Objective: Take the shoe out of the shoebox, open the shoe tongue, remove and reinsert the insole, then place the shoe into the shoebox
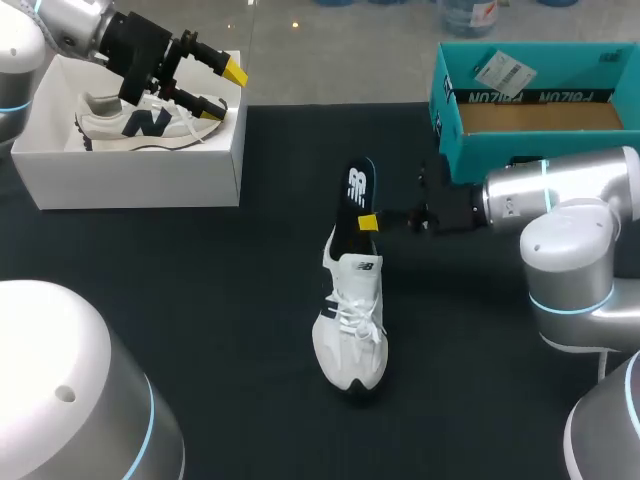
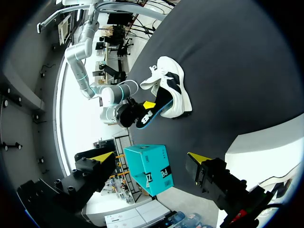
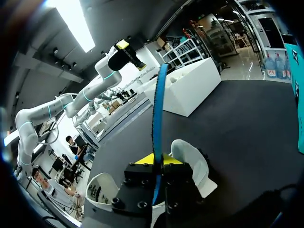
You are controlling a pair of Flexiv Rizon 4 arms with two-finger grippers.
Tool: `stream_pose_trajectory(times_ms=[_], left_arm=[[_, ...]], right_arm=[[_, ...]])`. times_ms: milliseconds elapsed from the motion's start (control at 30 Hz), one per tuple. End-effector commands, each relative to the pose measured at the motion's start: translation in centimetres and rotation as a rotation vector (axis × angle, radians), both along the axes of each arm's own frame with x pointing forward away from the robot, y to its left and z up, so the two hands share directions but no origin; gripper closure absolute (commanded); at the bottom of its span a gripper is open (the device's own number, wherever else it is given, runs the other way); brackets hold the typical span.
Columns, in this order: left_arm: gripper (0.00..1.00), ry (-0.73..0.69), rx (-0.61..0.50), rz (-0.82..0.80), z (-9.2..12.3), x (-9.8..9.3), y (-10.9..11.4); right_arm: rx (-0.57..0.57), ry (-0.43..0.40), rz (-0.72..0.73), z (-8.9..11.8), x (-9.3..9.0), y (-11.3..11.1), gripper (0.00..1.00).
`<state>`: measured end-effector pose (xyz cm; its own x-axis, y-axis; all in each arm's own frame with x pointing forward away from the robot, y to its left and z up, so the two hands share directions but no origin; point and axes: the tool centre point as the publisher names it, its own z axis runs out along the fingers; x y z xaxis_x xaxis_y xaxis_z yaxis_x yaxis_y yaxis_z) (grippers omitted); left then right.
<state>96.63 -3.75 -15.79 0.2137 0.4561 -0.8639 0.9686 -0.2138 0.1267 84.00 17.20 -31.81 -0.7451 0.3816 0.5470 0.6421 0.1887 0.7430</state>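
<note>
A white shoe (image 1: 351,325) lies on the black table, toe toward the front edge. Its black insole (image 1: 357,192) with a blue rim stands up out of the heel opening. My right gripper (image 1: 369,222) comes in from the right and is shut on the insole's side. In the right wrist view the insole (image 3: 158,114) shows edge-on between the fingers of the right gripper (image 3: 154,159), with the shoe (image 3: 191,160) beneath. My left gripper (image 1: 225,90) hangs open above the white shoebox (image 1: 130,165), holding nothing. The left wrist view shows the shoe (image 2: 174,89) and insole (image 2: 147,116) far ahead.
A second white shoe (image 1: 148,124) with a dark logo lies inside the white shoebox at back left. A teal box (image 1: 530,105) with a cardboard floor stands at back right, just behind my right arm. Black table surrounds the shoe.
</note>
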Motion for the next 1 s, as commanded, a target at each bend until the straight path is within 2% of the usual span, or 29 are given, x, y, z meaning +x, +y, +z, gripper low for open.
stream_pose_trajectory(times_ms=[33, 333, 800, 833, 867, 900, 1000], left_arm=[[0.00, 0.000, 0.003, -0.002, 0.0, 0.1, 0.0], [0.00, 0.000, 0.003, -0.002, 0.0, 0.1, 0.0], [0.00, 0.000, 0.003, -0.002, 0.0, 0.1, 0.0], [0.00, 0.000, 0.003, -0.002, 0.0, 0.1, 0.0], [0.00, 0.000, 0.003, -0.002, 0.0, 0.1, 0.0], [0.00, 0.000, 0.003, -0.002, 0.0, 0.1, 0.0], [0.00, 0.000, 0.003, -0.002, 0.0, 0.1, 0.0]], right_arm=[[-0.019, 0.016, 0.005, -0.4, 0.2, 0.1, 1.00], [-0.030, 0.076, 0.021, -2.4, 0.1, 0.3, 1.00], [-0.008, 0.150, 0.057, -4.3, -1.9, 1.5, 1.00], [-0.007, 0.150, 0.055, -4.3, -2.0, 1.5, 0.93], [-0.005, 0.146, 0.053, -4.2, -2.0, 1.5, 0.65], [-0.004, 0.142, 0.050, -4.0, -2.0, 1.5, 0.55], [-0.015, 0.115, 0.043, -3.0, -1.9, 1.4, 0.45]])
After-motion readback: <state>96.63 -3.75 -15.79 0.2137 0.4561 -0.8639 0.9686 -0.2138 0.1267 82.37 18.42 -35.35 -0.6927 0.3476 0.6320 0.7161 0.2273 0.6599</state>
